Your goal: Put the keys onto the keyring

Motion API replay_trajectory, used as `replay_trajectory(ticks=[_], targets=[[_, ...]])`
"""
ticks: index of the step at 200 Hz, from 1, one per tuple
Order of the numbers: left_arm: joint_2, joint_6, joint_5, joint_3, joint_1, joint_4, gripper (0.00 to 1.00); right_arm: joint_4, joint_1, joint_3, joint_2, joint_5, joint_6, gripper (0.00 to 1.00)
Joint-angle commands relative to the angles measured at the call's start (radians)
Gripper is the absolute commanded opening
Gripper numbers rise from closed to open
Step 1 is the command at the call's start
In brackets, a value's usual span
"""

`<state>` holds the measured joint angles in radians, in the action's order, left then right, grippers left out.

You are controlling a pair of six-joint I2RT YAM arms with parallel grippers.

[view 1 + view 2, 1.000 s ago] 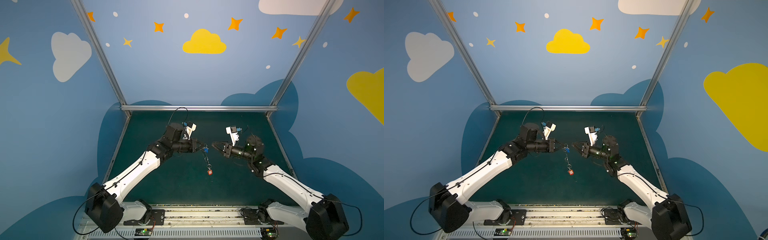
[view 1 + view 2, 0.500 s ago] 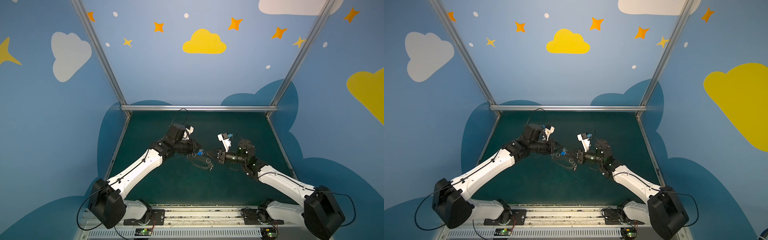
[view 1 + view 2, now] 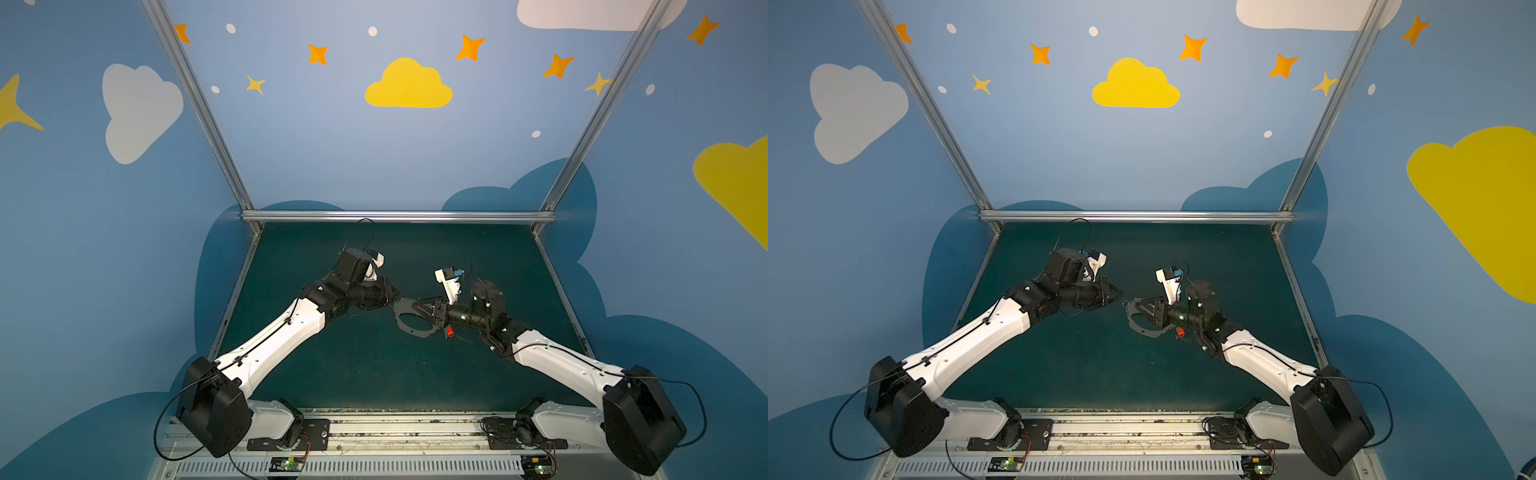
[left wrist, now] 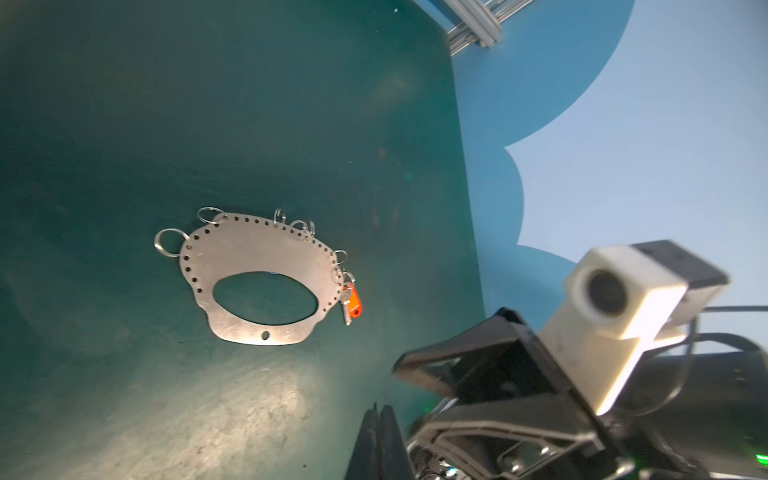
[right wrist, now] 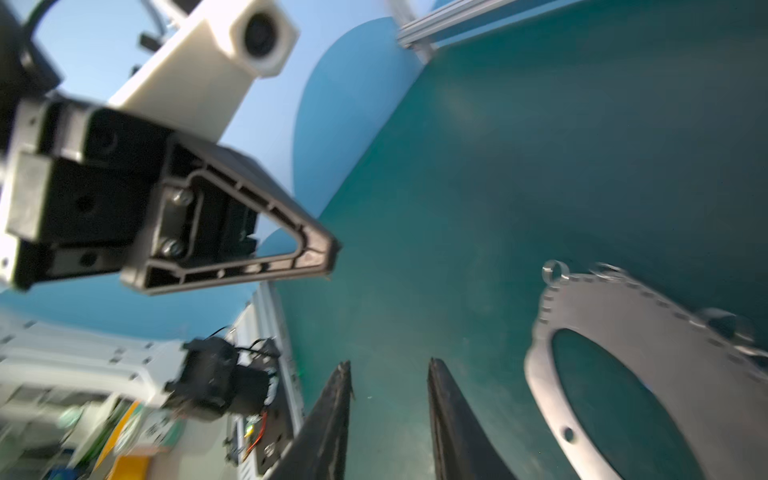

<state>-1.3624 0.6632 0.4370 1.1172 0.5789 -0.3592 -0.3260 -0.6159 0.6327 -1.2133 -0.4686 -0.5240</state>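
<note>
The keyring (image 3: 400,311) (image 3: 1130,326), a flat grey oval plate with a big central hole and small wire rings on its rim, lies on the green mat (image 3: 357,374). In the left wrist view the keyring (image 4: 249,253) has a silver key with a red-orange tag (image 4: 354,303) hanging from a ring at its edge; the tag (image 3: 449,331) (image 3: 1180,331) shows in both top views. My left gripper (image 3: 395,297) (image 4: 380,415) is shut and empty, just left of the plate. My right gripper (image 3: 409,305) (image 5: 388,365) is open and empty, low over the plate's right side; the keyring (image 5: 602,307) lies beside its fingers.
Aluminium frame rails (image 3: 397,216) edge the mat at the back and sides. The right arm's wrist camera housing (image 4: 615,299) sits close in front of the left gripper. A base rail with electronics (image 3: 374,432) runs along the near edge.
The keyring, hanging in the air from the left gripper with the red key dangling, has come down onto the mat. The left gripper has let go and drawn back. The right gripper has opened.
</note>
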Motion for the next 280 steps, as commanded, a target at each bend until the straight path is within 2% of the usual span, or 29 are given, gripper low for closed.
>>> replay_trajectory(ticks=[1,14,31,44,71,99,110,159,230,250,280], targets=[[-0.054,-0.019,-0.047,-0.015,0.001,-0.051,0.22,0.158,0.042,-0.010,0.036,0.134,0.034,0.37],[-0.092,-0.015,-0.032,-0.027,0.002,-0.029,0.24,0.205,0.060,-0.007,0.041,0.184,0.042,0.38],[-0.149,0.004,-0.032,-0.040,0.010,0.009,0.31,0.264,0.084,0.017,0.009,0.232,0.057,0.39],[-0.200,0.015,-0.039,-0.036,0.018,0.030,0.38,0.303,0.104,0.036,-0.044,0.237,0.060,0.39],[-0.309,0.019,-0.074,0.020,0.047,0.020,0.45,0.333,0.118,0.105,-0.163,0.234,0.066,0.39],[-0.429,0.004,-0.080,0.097,0.069,0.001,0.50,0.280,0.124,0.103,-0.235,0.239,0.044,0.40],[-0.471,0.005,-0.068,0.115,0.081,0.003,0.50,0.305,0.131,0.120,-0.261,0.277,0.032,0.42],[-0.604,-0.018,-0.071,0.161,0.126,-0.057,0.47,0.270,0.189,0.169,-0.393,0.213,0.058,0.45],[-0.594,-0.037,-0.123,0.095,0.115,-0.194,0.40,0.125,0.223,0.208,-0.560,-0.035,0.042,0.47],[-0.563,-0.043,-0.140,0.053,0.106,-0.228,0.35,0.057,0.222,0.182,-0.581,-0.083,0.012,0.47],[-0.499,-0.056,-0.158,-0.014,0.078,-0.262,0.33,0.019,0.222,0.176,-0.608,-0.125,-0.004,0.44]])
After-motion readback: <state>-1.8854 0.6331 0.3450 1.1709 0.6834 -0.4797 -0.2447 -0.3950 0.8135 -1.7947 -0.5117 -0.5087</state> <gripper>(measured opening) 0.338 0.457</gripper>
